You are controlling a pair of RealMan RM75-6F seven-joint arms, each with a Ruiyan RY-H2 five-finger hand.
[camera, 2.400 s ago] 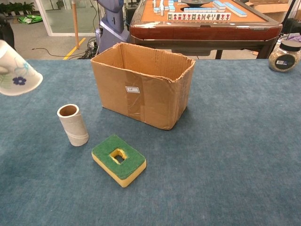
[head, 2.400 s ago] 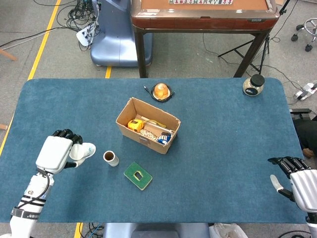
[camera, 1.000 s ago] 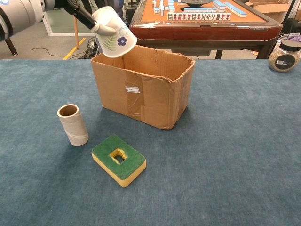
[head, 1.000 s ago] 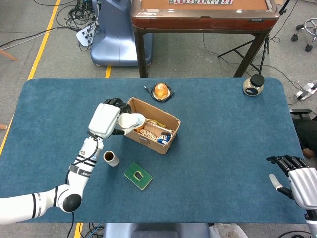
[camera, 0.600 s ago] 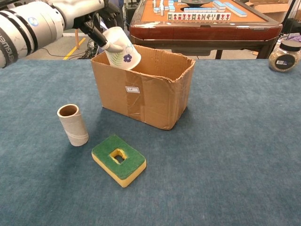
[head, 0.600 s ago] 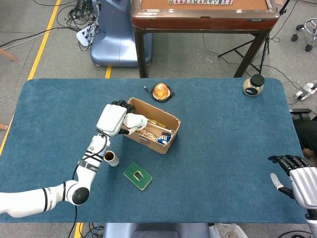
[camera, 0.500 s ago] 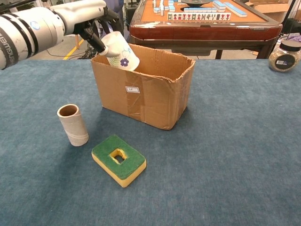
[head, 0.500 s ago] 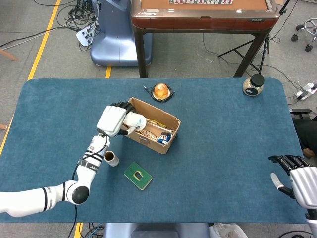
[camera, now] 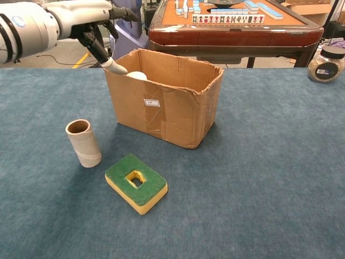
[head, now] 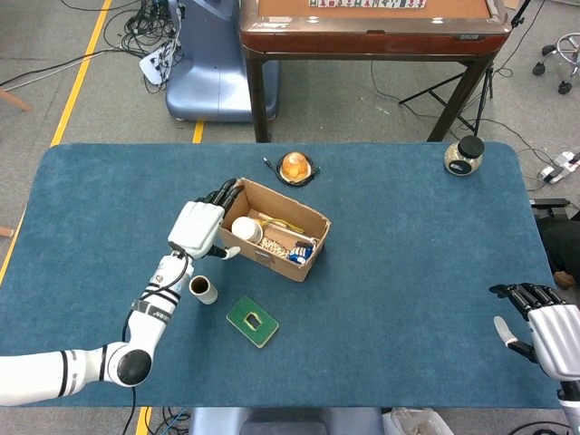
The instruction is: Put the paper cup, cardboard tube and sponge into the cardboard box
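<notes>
- Paper cup (head: 245,228), white and round: lies inside the open brown cardboard box (head: 265,255), at the box's left end, among the small items already there. In the chest view only its white top edge (camera: 137,75) shows above the box wall.
- Left hand (head: 197,227), white shell with black fingers: positioned over the left end of the box, fingers spread apart, holding nothing. In the chest view one fingertip (camera: 118,67) points down at the box rim, just beside the cup; contact cannot be confirmed.
- Brown cardboard tube (head: 203,289): stands upright on the blue felt-covered surface (head: 408,236), near the front left of the box, not touching it. The open end faces up (camera: 78,127).
- Rectangular sponge (head: 253,321), green on top and yellow beneath, with a hole through the middle: lies flat on the surface in front of the box, just right of the tube and apart from it.
- Orange rounded object (head: 295,166) on a black ring: sits on the surface behind the box.
- Glass jar with black lid (head: 465,155): stands near the far right corner of the surface.
- Right hand (head: 542,333): hovers above the near right edge of the surface, fingers extended and apart, holding nothing.
</notes>
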